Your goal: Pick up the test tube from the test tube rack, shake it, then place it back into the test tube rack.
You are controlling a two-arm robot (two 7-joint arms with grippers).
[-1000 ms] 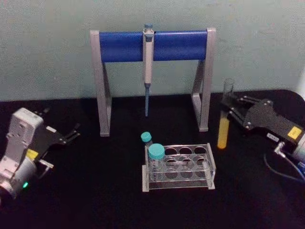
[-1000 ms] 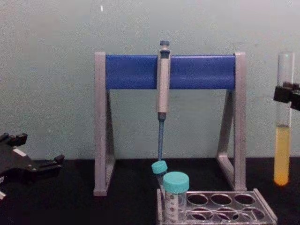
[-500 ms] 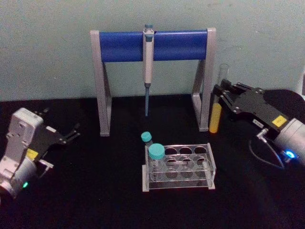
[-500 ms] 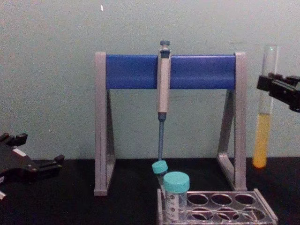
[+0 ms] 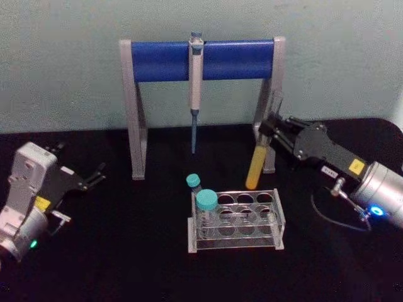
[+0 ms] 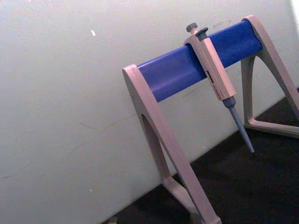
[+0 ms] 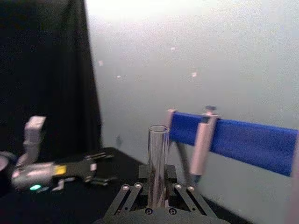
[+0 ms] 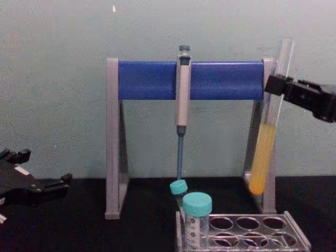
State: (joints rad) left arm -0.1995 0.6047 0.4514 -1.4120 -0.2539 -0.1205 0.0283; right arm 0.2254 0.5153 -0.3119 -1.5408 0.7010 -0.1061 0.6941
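Right gripper, head view: its fingers are being pressed onto the upper clear part of the test tube. The tube is being held tilted, open end leaning toward the gripper, yellow-filled round end hanging just behind and above the back row of the test tube rack, in front of the right leg of the pipette stand. The rack is being kept on the black table, with two teal-capped tubes being carried at its left end, and a pipette is being hung from the blue bar. Left gripper is being kept parked at the table's left, fingers spread, nothing between them. Left wrist view: the stand and the pipette are being shown against the pale wall. Right wrist view: the tube's clear open top is being clamped between the two fingers, the stand beyond it, the left gripper farther off. Chest view: the tube is being held clear of the rack, liquid filling its lower part, its bottom above the back row without touching.
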